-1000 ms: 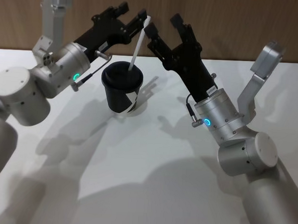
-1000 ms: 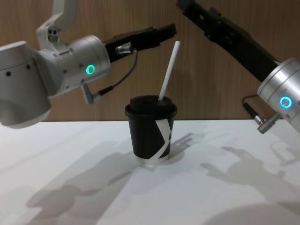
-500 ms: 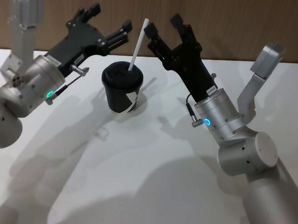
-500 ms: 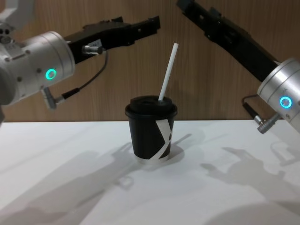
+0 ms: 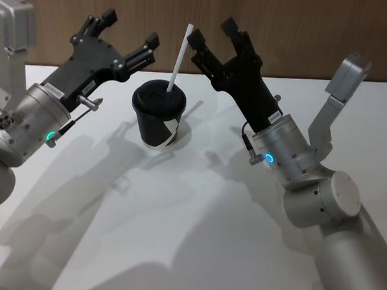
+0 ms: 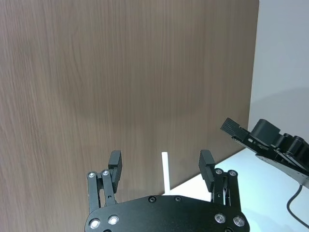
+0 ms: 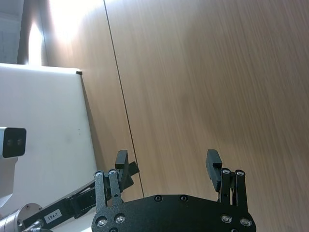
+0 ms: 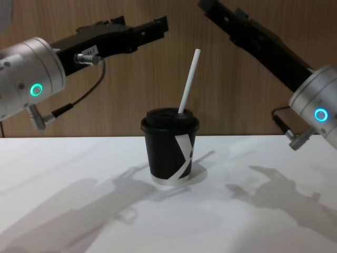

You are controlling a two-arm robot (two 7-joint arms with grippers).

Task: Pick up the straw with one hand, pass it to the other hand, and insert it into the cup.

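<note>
The black cup stands upright on the white table, lid on. The white straw sticks out of the lid, leaning to the right. My left gripper, on the green-lit arm, hangs open to the left of the straw's top and clear of it. Between its fingers the left wrist view shows the straw's tip farther off. My right gripper, on the blue-lit arm, is open just right of the straw's top and holds nothing.
The white table spreads in front of the cup. A wooden wall rises close behind the cup and both grippers. The right arm's elbow sits low at the right.
My left arm has drawn back to the left, away from the straw's top, with its gripper open. The straw stays in the cup. The right arm has not moved.
</note>
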